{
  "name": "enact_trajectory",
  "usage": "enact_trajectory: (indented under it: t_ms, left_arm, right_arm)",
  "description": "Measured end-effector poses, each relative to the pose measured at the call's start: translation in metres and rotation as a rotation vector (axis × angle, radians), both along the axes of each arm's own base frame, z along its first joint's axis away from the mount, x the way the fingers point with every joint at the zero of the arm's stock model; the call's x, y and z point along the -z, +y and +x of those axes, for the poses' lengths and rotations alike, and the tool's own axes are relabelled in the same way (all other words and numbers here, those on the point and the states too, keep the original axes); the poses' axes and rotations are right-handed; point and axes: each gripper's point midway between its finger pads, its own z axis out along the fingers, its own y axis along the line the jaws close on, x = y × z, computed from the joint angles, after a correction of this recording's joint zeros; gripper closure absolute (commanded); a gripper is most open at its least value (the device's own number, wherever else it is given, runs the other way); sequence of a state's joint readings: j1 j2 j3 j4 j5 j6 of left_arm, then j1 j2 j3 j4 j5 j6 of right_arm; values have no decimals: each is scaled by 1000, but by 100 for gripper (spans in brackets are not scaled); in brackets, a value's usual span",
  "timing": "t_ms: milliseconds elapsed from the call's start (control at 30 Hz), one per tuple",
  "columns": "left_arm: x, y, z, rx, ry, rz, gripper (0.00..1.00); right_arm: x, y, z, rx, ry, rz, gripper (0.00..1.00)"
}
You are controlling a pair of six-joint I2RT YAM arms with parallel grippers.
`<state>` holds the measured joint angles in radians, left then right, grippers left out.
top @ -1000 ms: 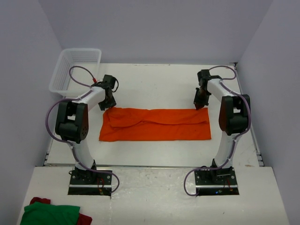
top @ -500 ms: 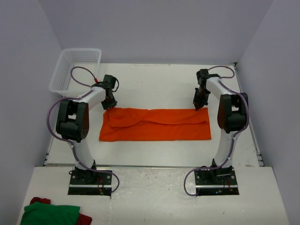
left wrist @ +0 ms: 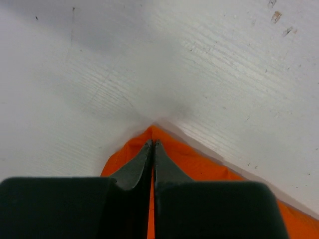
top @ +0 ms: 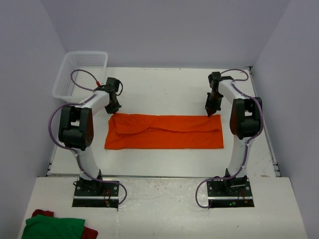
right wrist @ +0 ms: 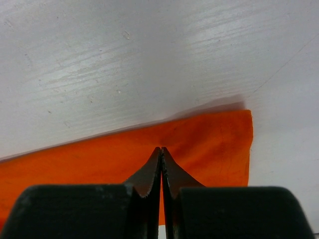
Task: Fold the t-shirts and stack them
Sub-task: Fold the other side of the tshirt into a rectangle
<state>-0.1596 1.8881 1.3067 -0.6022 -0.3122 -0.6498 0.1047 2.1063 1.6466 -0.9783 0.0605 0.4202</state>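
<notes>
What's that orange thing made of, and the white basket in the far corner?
The orange t-shirt looks like soft, matte fabric: it lies flat with gentle folds and wrinkles. The basket is probably thin white plastic: its walls are a see-through lattice of fine ribs with a slight sheen.

I run two matching arms, the left arm (top: 79,130) and the right arm (top: 245,122). Each has glossy white shell links joined by chunky black joint housings. A thin lilac cable (top: 52,124) loops along each, and the left one shows a small red connector (top: 101,83) near the wrist. Each sits on a flat black base plate (top: 95,192). The left claw (top: 114,110) and right claw (top: 211,112) are black, with blocky bodies and dark grey tapered fingers (left wrist: 133,170).
</notes>
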Motion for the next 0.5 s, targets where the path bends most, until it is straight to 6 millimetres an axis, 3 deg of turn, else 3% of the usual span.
enact_trajectory:
  t_ms: [367,400,500]
  left_arm:
    - [-15,10,32,-19,-59,-1,98]
    - [-13,10,37,-18,-58,0,94]
    - [-5,10,42,-14,-46,4,64]
  right_arm:
    - [1,0,-1,6,6,0,100]
    - [1,0,-1,6,6,0,100]
    - [4,0,-2,6,3,0,100]
